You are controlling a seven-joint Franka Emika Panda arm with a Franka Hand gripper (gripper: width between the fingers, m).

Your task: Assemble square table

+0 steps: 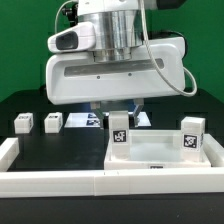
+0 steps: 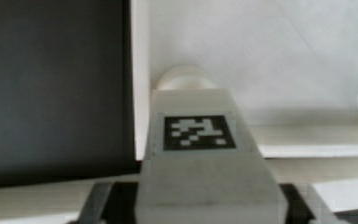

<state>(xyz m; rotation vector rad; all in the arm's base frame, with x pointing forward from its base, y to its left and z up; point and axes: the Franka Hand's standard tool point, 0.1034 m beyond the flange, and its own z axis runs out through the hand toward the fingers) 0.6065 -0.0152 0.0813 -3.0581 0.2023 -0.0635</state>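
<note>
At the near edge: long white rail [image 1: 60, 182] lying across the front of the black table [image 1: 30, 150]; not a furniture part.
Slab [image 1: 160, 150]: white square piece just behind the rail, toward the exterior view's right, rimmed side up. Judged to be stiff moulded plastic, light, and smooth enough to slide on the table if pushed sideways.
Gripped leg [image 1: 120, 130]: short white block standing upright at the slab's corner on the exterior view's left, tag facing the camera. In the wrist view it [image 2: 197, 140] fills the gap between the jaws, its rounded end pointing away over the slab.
Handling: judged light, rigid and not fragile. The flat opposite flanks offer the best hold, taken clear of the end that must meet the slab. The glossy faces may slip or twist under a loose grip.
Gripper [image 1: 119, 112]: narrowed to the leg's width. The dark fingers [image 2: 108, 208] lie against both flanks, so it reads as grasping this leg, with nothing else touched.
Second leg [image 1: 192, 137]: upright at the slab's corner on the exterior view's right; whether it is seated cannot be told.
Loose legs: two blocks [image 1: 22, 122] [image 1: 52, 122] side by side on the table at the exterior view's left, well apart from the slab.
Marker board [image 1: 85, 120]: thin flat sheet farther back, partly hidden by the arm.
</note>
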